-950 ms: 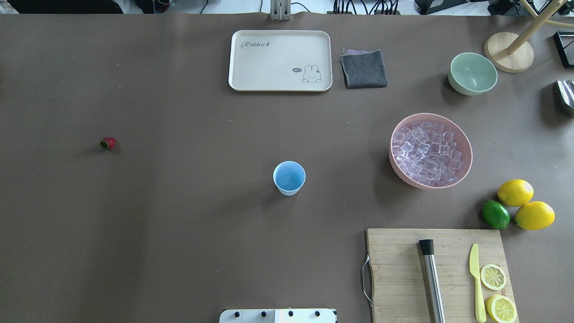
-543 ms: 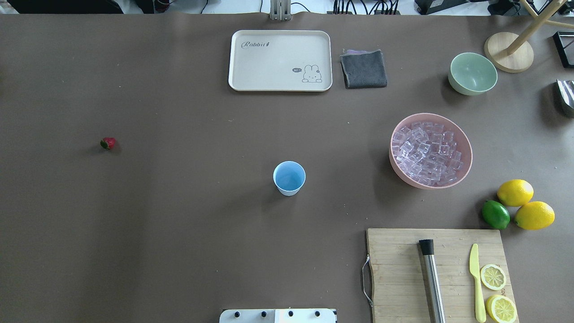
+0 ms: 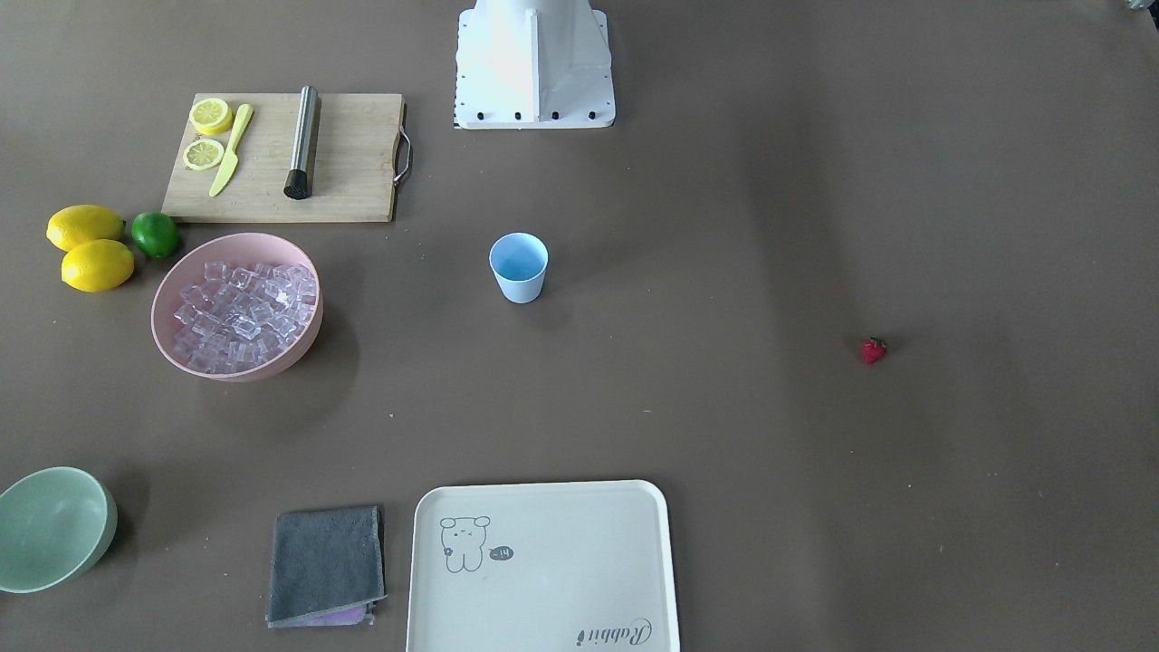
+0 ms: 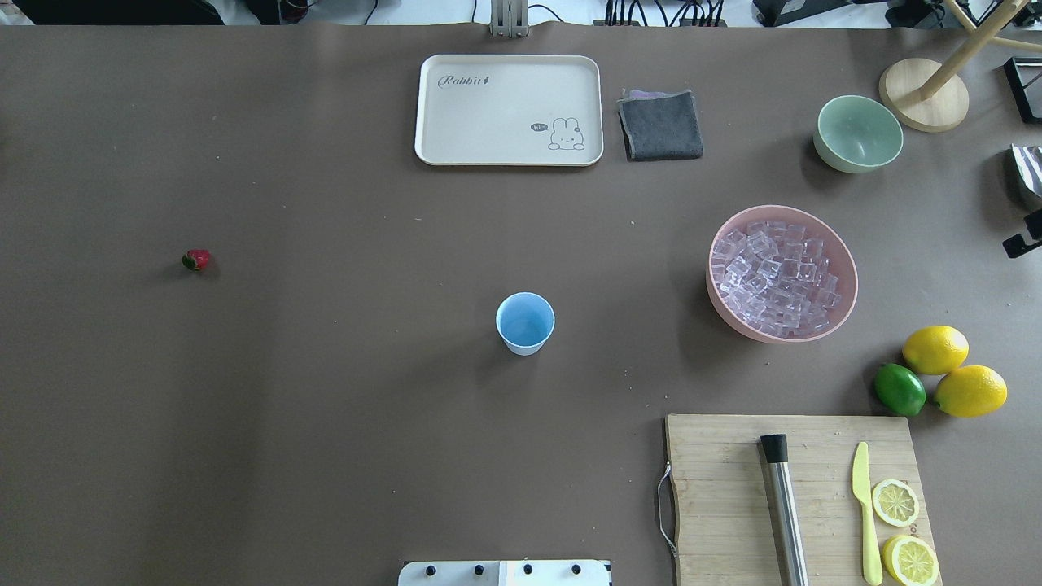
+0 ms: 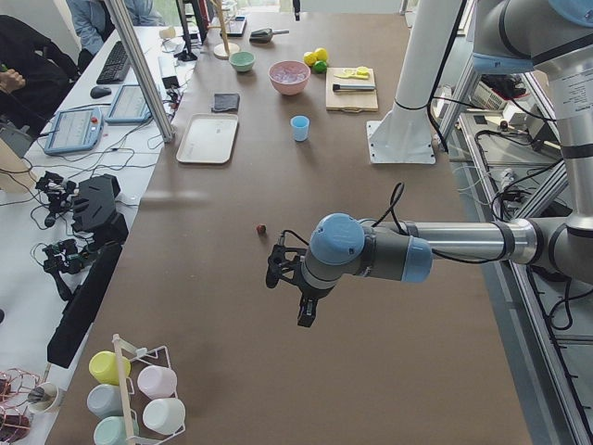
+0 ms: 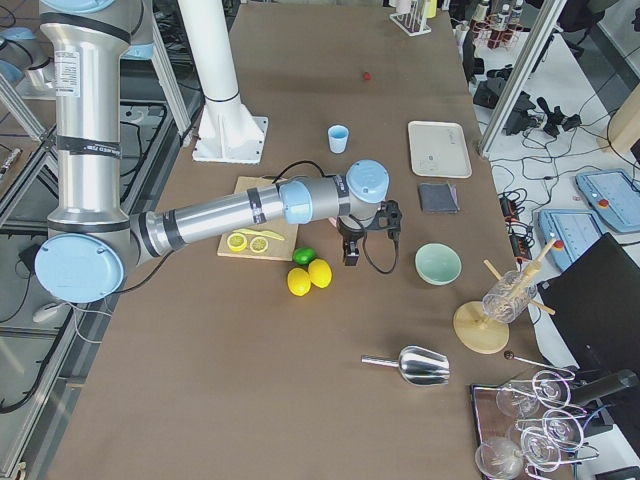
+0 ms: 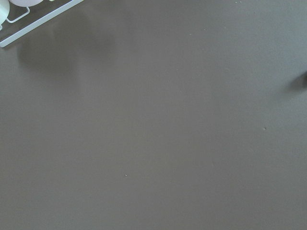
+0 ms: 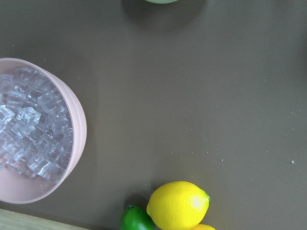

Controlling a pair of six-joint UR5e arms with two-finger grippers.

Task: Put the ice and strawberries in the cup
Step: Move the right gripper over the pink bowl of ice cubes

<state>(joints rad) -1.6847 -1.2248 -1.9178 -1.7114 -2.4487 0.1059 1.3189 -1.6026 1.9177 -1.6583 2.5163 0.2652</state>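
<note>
Overhead exterior: a black tip of the right end effector (image 4: 1022,240) has just come in at the right edge, where there was none half a second ago; nothing else has moved.
Right end effector: it hangs above the surface (image 4: 326,407); its jaws are apart.
Ice (image 4: 773,277): heaped in the pink bowl (image 4: 851,281), just to one side of that end effector, with a lemon (image 8: 177,205) on another side.
Left end effector (image 5: 304,311): well above the surface, jaws apart.
Strawberry (image 4: 196,260): on the surface near the left end effector, just beyond it.
Cup (image 4: 525,323): upright, empty, well apart from both end effectors.
Meaning: the task is barely begun; the right arm seems to be approaching the ice.
</note>
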